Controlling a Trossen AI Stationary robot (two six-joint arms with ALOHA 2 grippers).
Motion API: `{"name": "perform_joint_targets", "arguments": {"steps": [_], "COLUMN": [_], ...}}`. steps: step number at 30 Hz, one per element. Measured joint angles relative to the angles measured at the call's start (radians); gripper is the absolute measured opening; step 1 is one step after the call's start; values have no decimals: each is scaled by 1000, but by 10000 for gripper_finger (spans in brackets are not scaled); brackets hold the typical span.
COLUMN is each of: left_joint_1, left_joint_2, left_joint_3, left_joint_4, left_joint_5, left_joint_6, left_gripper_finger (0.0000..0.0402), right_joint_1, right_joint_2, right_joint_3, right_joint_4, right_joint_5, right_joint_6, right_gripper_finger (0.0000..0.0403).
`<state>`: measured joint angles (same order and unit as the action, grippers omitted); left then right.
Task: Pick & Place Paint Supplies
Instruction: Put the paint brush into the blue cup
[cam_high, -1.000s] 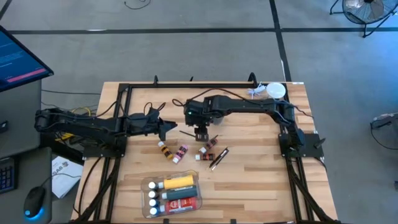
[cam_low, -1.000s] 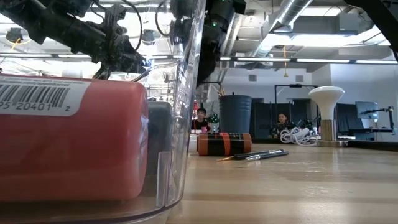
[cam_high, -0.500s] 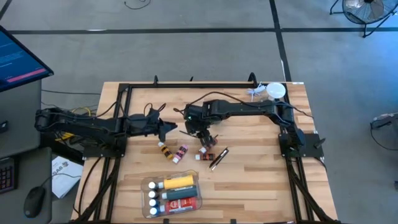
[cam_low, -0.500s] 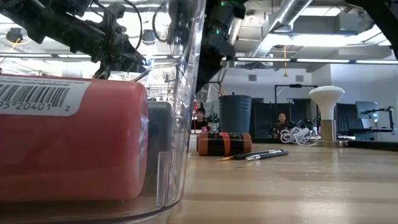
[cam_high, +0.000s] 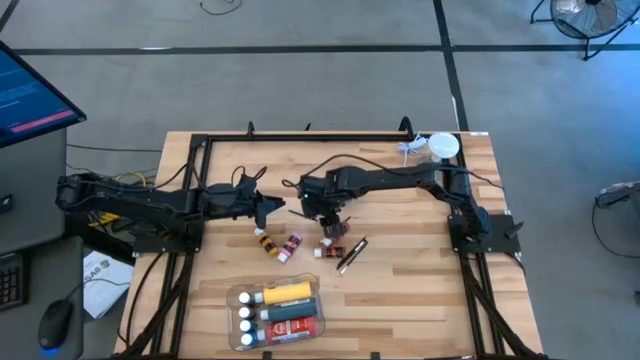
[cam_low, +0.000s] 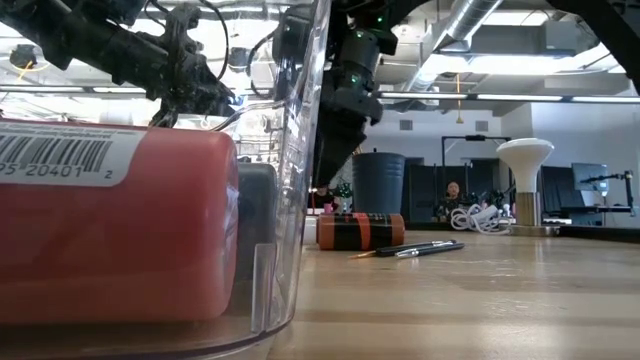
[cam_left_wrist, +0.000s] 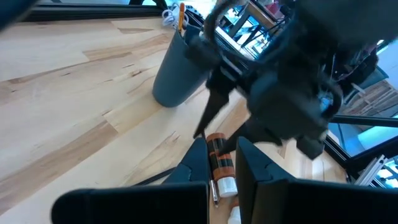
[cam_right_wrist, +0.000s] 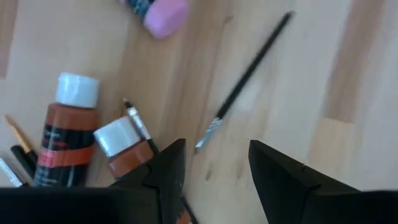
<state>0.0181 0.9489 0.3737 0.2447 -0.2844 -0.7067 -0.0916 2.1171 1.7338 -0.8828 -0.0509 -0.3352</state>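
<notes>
At mid-surface we see the right hand (cam_high: 326, 217) hanging with its dark fingers (cam_right_wrist: 163, 167) spread, gripping nothing, just above a thin dark-handled brush with a metal ferrule (cam_right_wrist: 245, 76) lying flat on the pale wooden plank surface (cam_high: 420, 290). Beside it lie two brown cylindrical paint bottles with white caps (cam_right_wrist: 65, 132) and a pink-capped tube (cam_high: 292, 244); a second pair of slim brushes (cam_high: 352, 253) rests just toward the right edge. The left hand (cam_high: 274, 206), fingers pressed together and empty, hovers nearby on the left. Against the near edge sits a clear plastic tray (cam_high: 237, 296) packed with a yellow bottle (cam_high: 289, 292), a red tube (cam_low: 110, 220) and white-capped tubes. Bare wood lies open toward the right edge and near-right corner; a white bulb-shaped lamp (cam_high: 444, 147) stands at the far-right corner.
</notes>
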Motion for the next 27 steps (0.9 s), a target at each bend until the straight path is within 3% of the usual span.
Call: {"name": "perform_joint_targets", "arguments": {"steps": [27], "left_joint_1": [-1], "left_joint_2": [0], "left_joint_3": [0], "left_joint_4": [5], "left_joint_5": [0], "left_joint_6": [-7], "left_gripper_finger": [1], "right_joint_1": [24], "right_joint_2": [81], "right_joint_3": [1], "right_joint_4": [22], "right_joint_5": [30], "right_joint_6": [86], "right_gripper_finger": [159]}}
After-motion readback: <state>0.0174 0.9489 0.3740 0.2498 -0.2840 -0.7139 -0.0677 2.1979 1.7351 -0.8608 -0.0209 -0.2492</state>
